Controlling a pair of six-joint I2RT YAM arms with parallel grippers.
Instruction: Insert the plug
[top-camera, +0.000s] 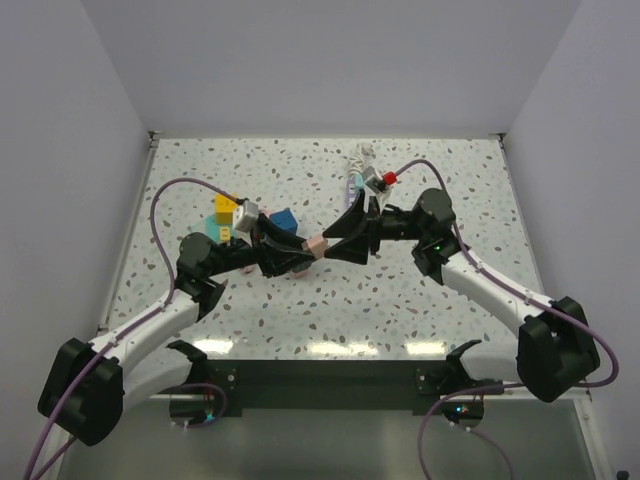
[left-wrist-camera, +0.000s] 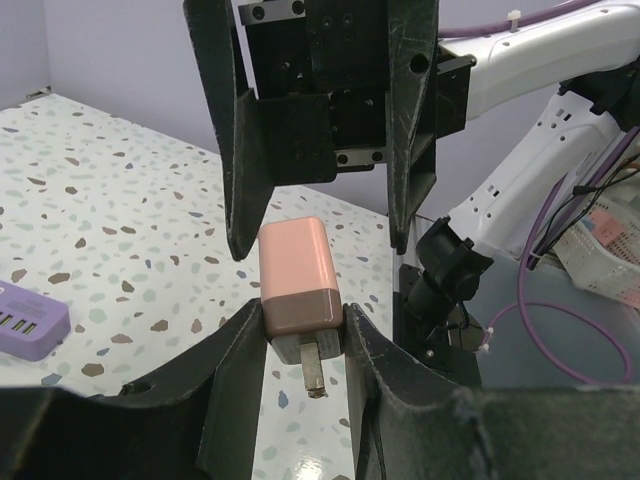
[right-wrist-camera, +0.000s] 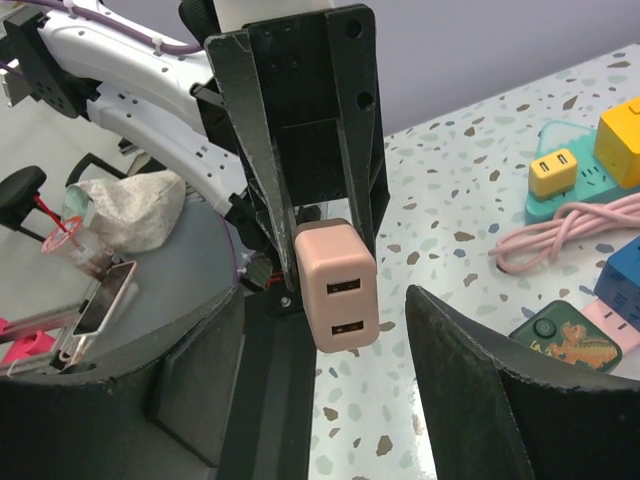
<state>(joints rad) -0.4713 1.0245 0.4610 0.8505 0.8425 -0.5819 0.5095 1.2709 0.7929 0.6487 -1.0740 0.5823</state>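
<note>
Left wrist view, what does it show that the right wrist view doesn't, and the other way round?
Left wrist only: the metal prongs of the charger, and a purple strip on the table. Right wrist only: the two USB ports on the charger's face, a teal strip and a pink cable. Both: the pink charger clamped in the left gripper, with the open right gripper on either side of it.

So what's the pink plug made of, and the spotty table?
The pink plug looks like smooth matte plastic, with even colour and rounded edges; its prongs look like dull metal. The table looks like speckled stone or printed laminate, glossy: lights reflect near its front edge.
</note>
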